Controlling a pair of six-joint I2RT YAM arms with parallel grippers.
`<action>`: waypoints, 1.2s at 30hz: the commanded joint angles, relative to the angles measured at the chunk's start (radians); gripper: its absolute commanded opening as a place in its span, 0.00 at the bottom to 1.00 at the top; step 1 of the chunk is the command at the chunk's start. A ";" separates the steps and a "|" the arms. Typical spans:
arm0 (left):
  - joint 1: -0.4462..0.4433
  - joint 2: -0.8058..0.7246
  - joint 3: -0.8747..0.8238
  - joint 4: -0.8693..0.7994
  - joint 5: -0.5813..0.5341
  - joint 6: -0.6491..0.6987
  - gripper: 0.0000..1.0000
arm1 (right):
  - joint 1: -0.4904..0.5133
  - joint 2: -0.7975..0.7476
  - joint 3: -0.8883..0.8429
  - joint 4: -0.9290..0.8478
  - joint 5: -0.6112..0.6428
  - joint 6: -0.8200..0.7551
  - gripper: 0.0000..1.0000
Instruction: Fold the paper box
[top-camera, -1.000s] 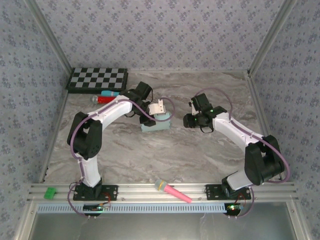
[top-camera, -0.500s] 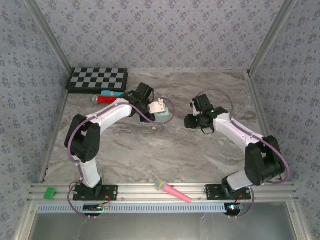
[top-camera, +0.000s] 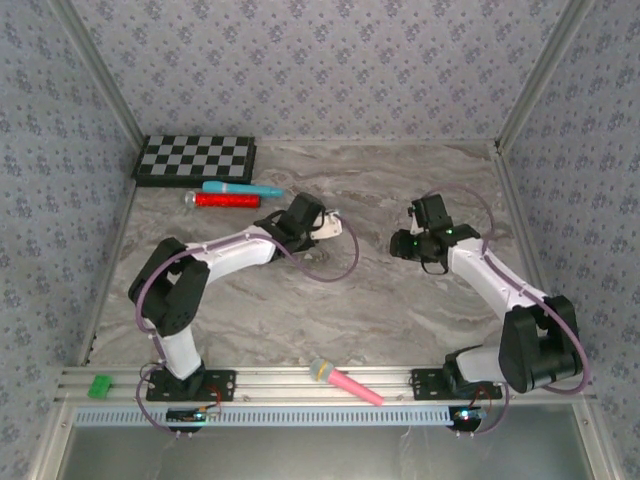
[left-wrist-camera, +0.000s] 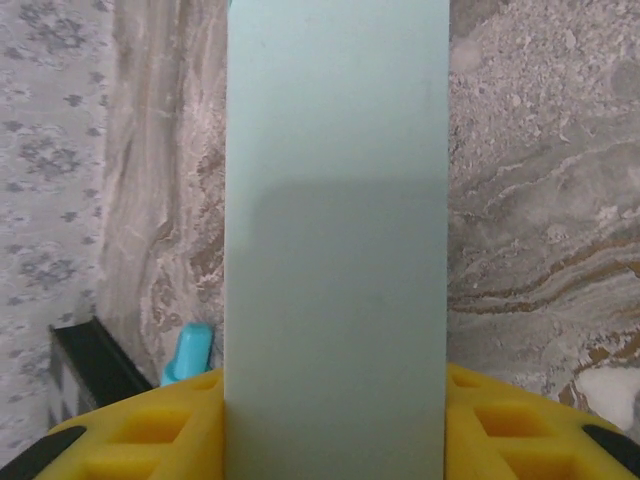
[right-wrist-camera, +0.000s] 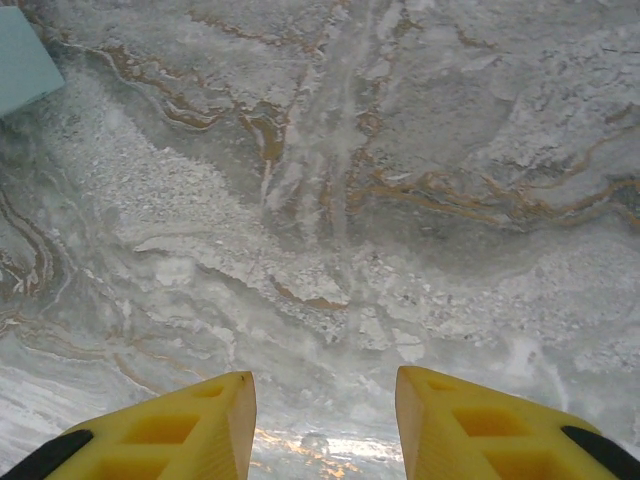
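Note:
The paper box (left-wrist-camera: 336, 200) is a pale aqua-blue card face that runs straight up the middle of the left wrist view. My left gripper (left-wrist-camera: 335, 385) is shut on it, with a yellow finger (left-wrist-camera: 150, 430) pressed against each long side. From above, the left gripper (top-camera: 325, 224) sits mid-table, right of the red and teal items. My right gripper (top-camera: 405, 243) hangs to its right, apart from it. In the right wrist view the right gripper (right-wrist-camera: 325, 390) is open over bare marble, and one aqua corner of the box (right-wrist-camera: 20, 60) shows at the upper left.
A checkerboard (top-camera: 195, 160) lies at the back left. A teal pen (top-camera: 240, 188) and a red cylinder (top-camera: 227, 200) lie in front of it. A pink toy microphone (top-camera: 345, 383) and a green block (top-camera: 100, 386) rest on the front rail. Patterned walls close in the table.
The left gripper has turned the box, close to the spot where it was. The right gripper has drawn back to the right, away from the box.

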 joint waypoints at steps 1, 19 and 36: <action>-0.036 -0.008 -0.018 0.155 -0.132 0.001 0.44 | -0.015 -0.021 -0.020 0.015 -0.028 0.013 0.43; -0.137 0.120 -0.105 0.412 -0.302 0.035 0.47 | -0.034 -0.018 -0.037 0.042 -0.047 0.014 0.43; -0.193 0.167 -0.150 0.429 -0.358 -0.028 0.57 | -0.038 -0.006 -0.035 0.053 -0.054 0.015 0.43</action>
